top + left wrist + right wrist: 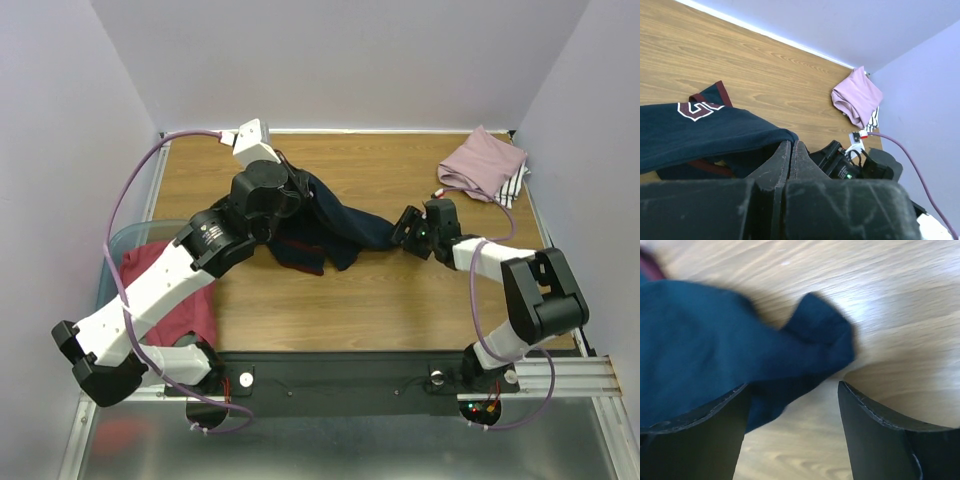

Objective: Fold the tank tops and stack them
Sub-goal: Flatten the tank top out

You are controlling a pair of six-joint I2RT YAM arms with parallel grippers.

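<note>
- Nearest, at the left, the red tank tops [175, 290] lie in the teal tub [118, 245], not yet folded.
- The right gripper [792, 387] stands wide open, low over the table [330, 310], its jaws astride one loose corner of the navy jersey [700, 340].
- Risk: closing here may catch only that thin tip, which would likely slip out on the first pull.
- Mid-table, the left gripper [791, 145] is pinched tight on a bunched fold of the jersey, lifting it.
- Risk: a bunched hold could drag hidden layers and skew the fold.
- Farthest right, the pink tank top [480, 162] rests on the striped one [516, 186].
</note>
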